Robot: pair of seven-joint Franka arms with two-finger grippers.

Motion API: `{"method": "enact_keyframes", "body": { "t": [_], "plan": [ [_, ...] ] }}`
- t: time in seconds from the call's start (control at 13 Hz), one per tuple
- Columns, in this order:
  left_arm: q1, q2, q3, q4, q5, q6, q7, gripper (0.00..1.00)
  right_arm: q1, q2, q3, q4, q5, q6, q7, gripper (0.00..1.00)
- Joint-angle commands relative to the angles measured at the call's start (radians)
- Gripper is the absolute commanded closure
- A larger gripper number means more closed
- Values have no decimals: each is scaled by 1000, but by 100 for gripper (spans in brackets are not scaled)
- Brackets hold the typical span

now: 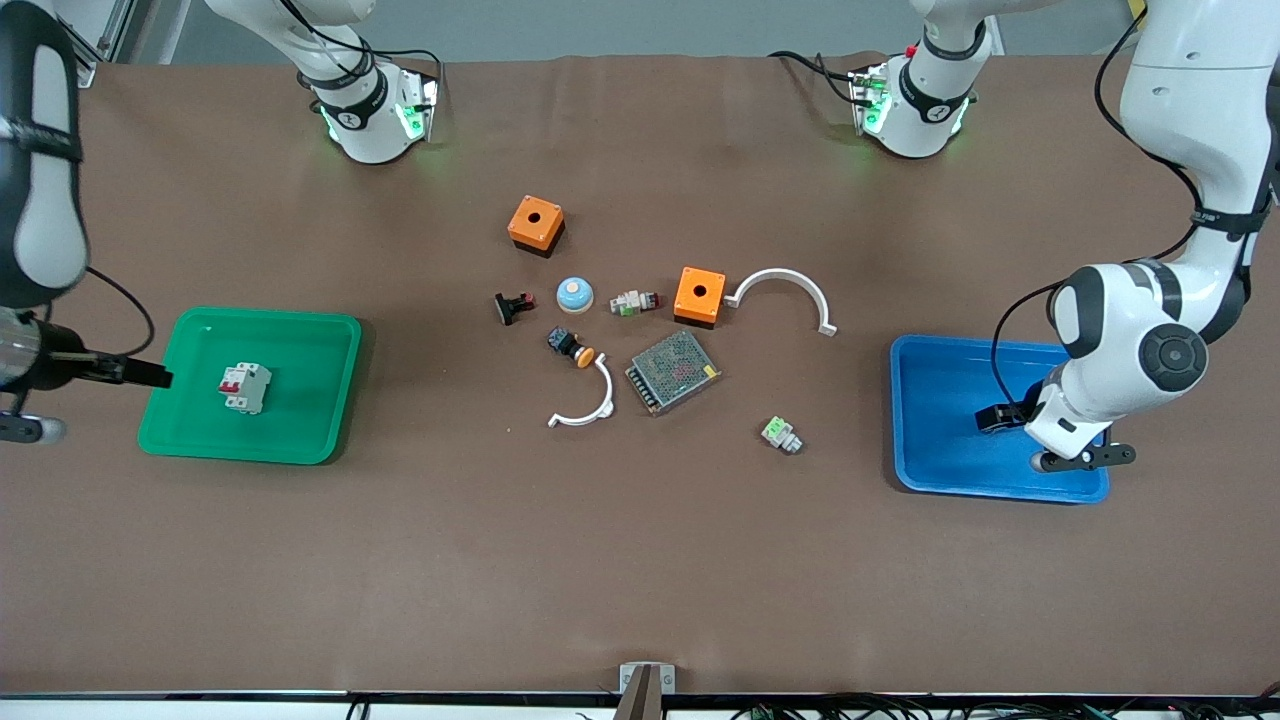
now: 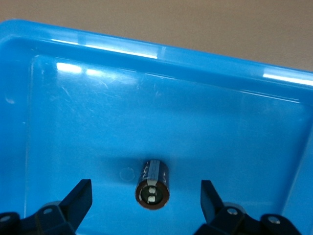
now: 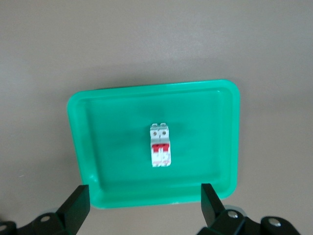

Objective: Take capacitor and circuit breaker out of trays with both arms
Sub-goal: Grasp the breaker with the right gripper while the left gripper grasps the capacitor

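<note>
Left gripper (image 2: 146, 196) down low inside the blue tray (image 1: 935, 420), jaws spread wide, straddling the capacitor (image 2: 152, 185) but not touching it yet. Standing upright on the tray floor, toward the edge of the tray nearer the front camera. Tiny dark can, surely featherweight and rigid, but round and smooth, so likely to roll or squirt out if pinched off-center. Best bet: close across the barrel at mid-length, fingers (image 2: 78, 198) square to its sides. Glossy plastic floor under it won't help with friction either.

Right gripper (image 3: 145, 203) up high over the table just off the green tray (image 1: 190, 425), at the right arm's end of the table, jaws apart too, nothing in them. Circuit breaker (image 1: 245, 387) sitting near the middle of that tray, red levers showing. Boxy, stiff, a bit heftier by the look of it, flat sides good for a grab across the narrow width; probably wise to stay off the levers.

Brown matte table covering, plenty of bare room around both trays. Clutter bunched mid-table between the trays: two orange boxes (image 1: 536, 224), a mesh power supply (image 1: 673, 371), white curved clips (image 1: 781, 293), a few small buttons and connectors. Raised tray rims worth minding on the way out.
</note>
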Motion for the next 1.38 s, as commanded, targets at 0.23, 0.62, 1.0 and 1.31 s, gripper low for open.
{"method": "enact_keyframes", "body": {
  "t": [0.23, 0.62, 1.0, 1.31],
  "plan": [
    [5, 30, -3, -1, 17, 25, 13, 17, -35, -30, 11, -346, 4, 425, -83, 0],
    [7, 30, -3, -14, 16, 14, 14, 29, -31, 12, 12, -428, 6, 520, -82, 0],
    [7, 39, -3, -13, 17, 14, 16, 66, -32, 67, 14, -429, 6, 568, -83, 4],
    [4, 32, -3, -11, 17, 11, 19, 100, -37, 81, 14, -428, 6, 574, -83, 26]
  ]
}}
